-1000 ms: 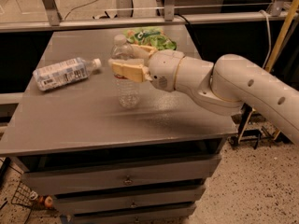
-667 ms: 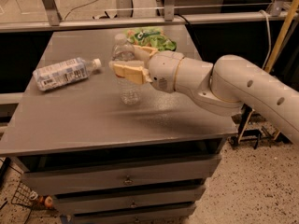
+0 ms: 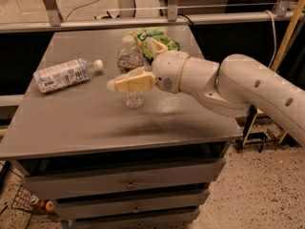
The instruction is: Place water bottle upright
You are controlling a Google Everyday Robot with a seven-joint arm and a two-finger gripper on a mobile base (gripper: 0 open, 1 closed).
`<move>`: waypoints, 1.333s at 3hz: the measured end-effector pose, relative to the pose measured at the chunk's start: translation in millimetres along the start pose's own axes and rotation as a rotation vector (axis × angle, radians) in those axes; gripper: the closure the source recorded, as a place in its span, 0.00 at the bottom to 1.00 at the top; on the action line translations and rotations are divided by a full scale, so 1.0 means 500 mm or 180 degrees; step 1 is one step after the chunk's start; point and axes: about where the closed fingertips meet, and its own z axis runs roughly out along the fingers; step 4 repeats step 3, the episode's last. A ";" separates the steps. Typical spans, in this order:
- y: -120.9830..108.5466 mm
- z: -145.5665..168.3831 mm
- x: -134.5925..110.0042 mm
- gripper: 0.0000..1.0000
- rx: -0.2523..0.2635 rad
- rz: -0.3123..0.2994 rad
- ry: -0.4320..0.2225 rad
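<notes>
Release step, seemingly: gripper (image 3: 131, 65) at frame centre, jaws apparently spread around upright bottle (image 3: 128, 55) on table (image 3: 71, 118). Next: draw back slowly toward the right without tipping it.

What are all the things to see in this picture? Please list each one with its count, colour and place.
clear ribbed plastic water bottle with white cap and red-and-dark band: 1, clear, standing upright near the middle of the table
plastic bottle with a large white-and-blue label: 1, clear with white cap, lying on its side on the table's left part
green snack bag: 1, green, at the table's back, partly behind the arm
grey table with drawers: 1, grey, centre of the view
wire basket: 1, dark, on the floor at lower left
robot arm: 1, white, reaching in from the right
gripper: 1, tan, at the water bottle, partly in front of it
</notes>
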 end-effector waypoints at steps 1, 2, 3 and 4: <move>-0.028 -0.044 0.002 0.00 0.0056 -0.0056 0.0185; -0.086 -0.151 0.017 0.00 0.0263 -0.0146 0.0719; -0.149 -0.250 0.048 0.00 0.0545 -0.0069 0.1142; -0.149 -0.250 0.048 0.00 0.0545 -0.0069 0.1142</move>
